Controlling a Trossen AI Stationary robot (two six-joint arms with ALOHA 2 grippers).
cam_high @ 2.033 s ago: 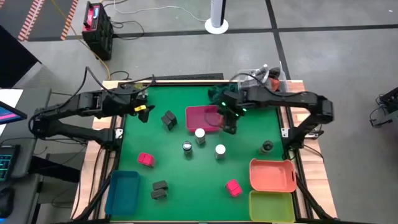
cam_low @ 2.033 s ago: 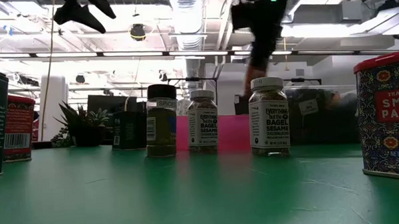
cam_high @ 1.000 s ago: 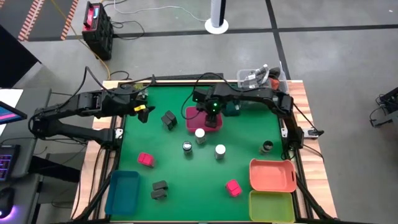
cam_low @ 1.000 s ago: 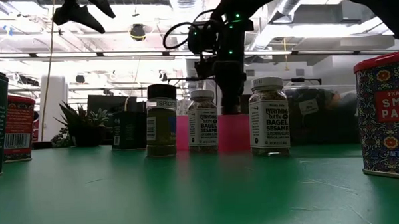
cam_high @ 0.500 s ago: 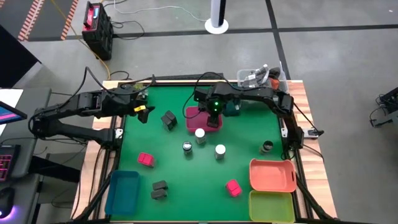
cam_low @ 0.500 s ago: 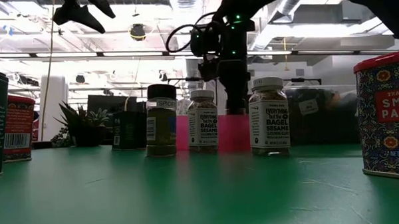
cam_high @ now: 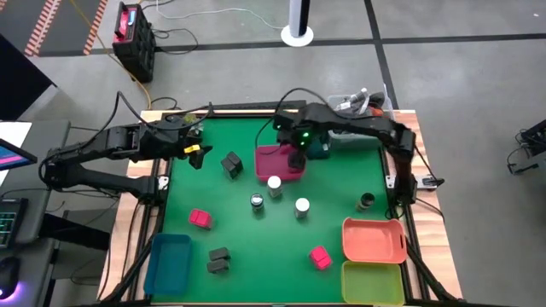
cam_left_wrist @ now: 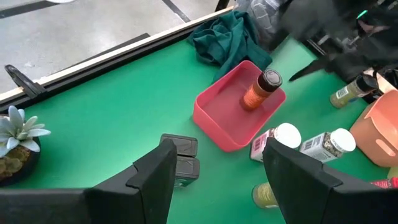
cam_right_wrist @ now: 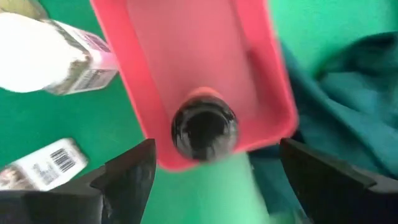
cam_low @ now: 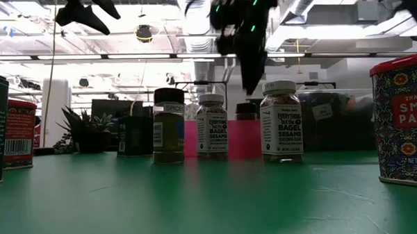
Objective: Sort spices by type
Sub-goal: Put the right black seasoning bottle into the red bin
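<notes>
I see the right gripper (cam_right_wrist: 208, 171) hanging above the pink tray (cam_high: 275, 161) at the back of the table, its fingers spread wide and empty. A dark-capped spice jar (cam_left_wrist: 259, 89) stands upright inside that tray, directly below it. The left gripper (cam_left_wrist: 214, 180) hovers near the table's back left corner, fingers parted, holding nothing

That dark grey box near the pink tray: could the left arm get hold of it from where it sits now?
Probably yes. The dark grey box lies beside another one on bare green mat, just ahead of the left gripper, with nothing between them. The pink tray beside it and the right gripper above that tray stand clear of that path.
</notes>
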